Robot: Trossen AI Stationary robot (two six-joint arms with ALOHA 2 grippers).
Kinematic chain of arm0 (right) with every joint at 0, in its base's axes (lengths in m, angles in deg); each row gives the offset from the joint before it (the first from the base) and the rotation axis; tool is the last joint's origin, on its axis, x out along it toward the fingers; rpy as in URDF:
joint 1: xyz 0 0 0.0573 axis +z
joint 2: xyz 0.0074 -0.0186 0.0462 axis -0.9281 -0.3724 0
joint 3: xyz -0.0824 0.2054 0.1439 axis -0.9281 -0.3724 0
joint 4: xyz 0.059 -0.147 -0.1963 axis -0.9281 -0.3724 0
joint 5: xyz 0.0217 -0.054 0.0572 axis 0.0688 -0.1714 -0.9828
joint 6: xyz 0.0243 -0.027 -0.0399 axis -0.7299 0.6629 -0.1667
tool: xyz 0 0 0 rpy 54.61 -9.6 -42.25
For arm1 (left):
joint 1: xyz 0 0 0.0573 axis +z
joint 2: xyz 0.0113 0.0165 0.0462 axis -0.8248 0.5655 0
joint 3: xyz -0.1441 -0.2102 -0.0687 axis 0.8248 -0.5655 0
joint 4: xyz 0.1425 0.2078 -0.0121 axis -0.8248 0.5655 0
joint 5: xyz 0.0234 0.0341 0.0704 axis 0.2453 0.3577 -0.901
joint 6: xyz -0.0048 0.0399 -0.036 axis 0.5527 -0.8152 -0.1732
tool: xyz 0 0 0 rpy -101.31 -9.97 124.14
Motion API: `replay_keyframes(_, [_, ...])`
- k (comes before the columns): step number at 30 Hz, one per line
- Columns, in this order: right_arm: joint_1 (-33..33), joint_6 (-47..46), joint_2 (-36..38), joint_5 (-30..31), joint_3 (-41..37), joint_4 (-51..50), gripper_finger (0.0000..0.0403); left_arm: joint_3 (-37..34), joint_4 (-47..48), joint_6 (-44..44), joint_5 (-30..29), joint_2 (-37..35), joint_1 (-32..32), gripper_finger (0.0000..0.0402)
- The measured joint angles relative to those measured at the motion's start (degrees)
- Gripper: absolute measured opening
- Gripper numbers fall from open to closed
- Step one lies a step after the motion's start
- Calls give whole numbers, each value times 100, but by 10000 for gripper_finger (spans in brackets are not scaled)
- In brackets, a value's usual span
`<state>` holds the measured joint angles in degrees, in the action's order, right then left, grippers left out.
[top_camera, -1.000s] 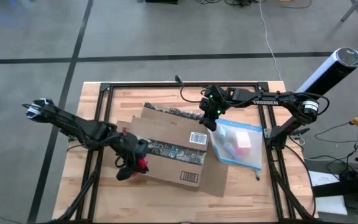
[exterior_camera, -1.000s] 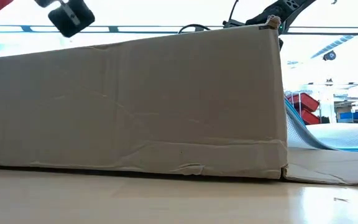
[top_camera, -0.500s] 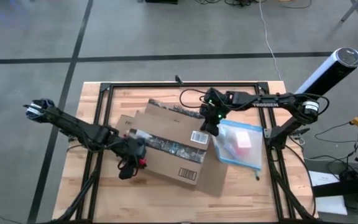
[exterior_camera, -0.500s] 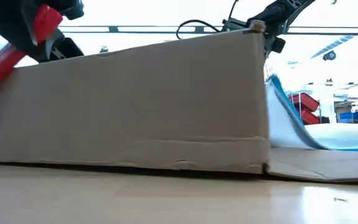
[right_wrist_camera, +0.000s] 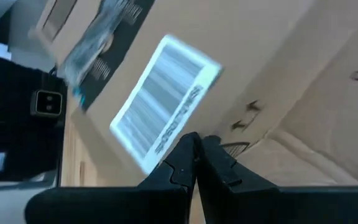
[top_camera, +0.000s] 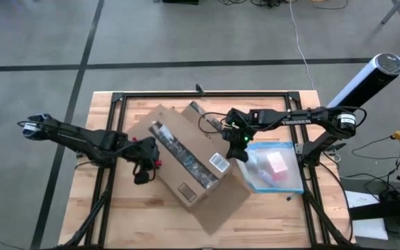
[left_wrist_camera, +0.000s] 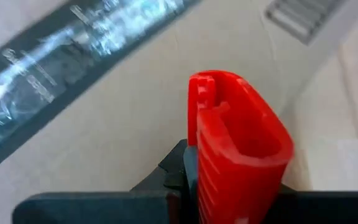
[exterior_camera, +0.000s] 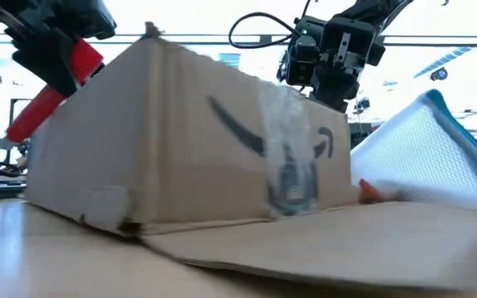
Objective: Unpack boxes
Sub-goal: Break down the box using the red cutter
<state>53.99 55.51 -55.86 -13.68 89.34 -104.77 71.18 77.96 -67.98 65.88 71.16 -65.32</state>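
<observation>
The brown cardboard box (top_camera: 186, 163) lies slantwise across the table's middle on its bottom. It has a shiny tape strip along its top, and one flap (top_camera: 221, 208) is spread flat toward the near edge. My left gripper (top_camera: 148, 167) hovers at the box's left side, shut on a small red tool (exterior_camera: 56, 83). My right gripper (top_camera: 240, 149) is shut at the box's right side, beside the white barcode label (right_wrist_camera: 166, 112). A clear pouch with a blue edge (top_camera: 273, 167) leans on the box's right. My left gripper pinches the red tool's lower body (left_wrist_camera: 229, 177) between its two fingers; the tool's free end (left_wrist_camera: 229, 93) sticks out past them over the box top (left_wrist_camera: 104, 124). In the low view the tool is tilted and held clear of the table. My right gripper comes slanting down from the far right. Its shut fingertips (right_wrist_camera: 194, 146) stand against the box's edge (right_wrist_camera: 229, 134) just below the barcode label, where the wall meets the open flap. Whether they truly touch the cardboard I cannot tell.
A black metal frame (top_camera: 207, 95) runs around the wooden table top (top_camera: 117, 215). A small pink item shows inside the pouch (top_camera: 278, 163). Bare wood lies along the near edge and at the left.
The box has turned about clockwise on the table: its left end has swung toward the far edge and its right end toward the near edge. My right gripper has moved toward the near edge along with it. My left gripper has moved toward the far edge with the red tool. The pouch has shifted right.
</observation>
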Motion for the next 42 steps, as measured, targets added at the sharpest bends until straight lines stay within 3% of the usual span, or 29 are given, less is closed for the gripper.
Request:
replay_keyframes(9, [517,-250,-4,-9,-4,425,0,-2,-33,-300,-110,-332,1126,29])
replay_keyframes(13, [617,-372,-4,-10,-4,618,0,70,-30,-114,-98,-533,1236,29])
replay_keyframes(19, [404,-282,83,239,-4,590,0,330,316,715,-31,-976,1204,29])
replay_keyframes(30, [-445,-159,170,1464,-4,626,0,350,1221,2366,-1145,-1719,1202,29])
replay_keyframes(42, [-626,-127,48,1499,0,1243,0,361,2784,4225,-1970,-1544,1202,29])
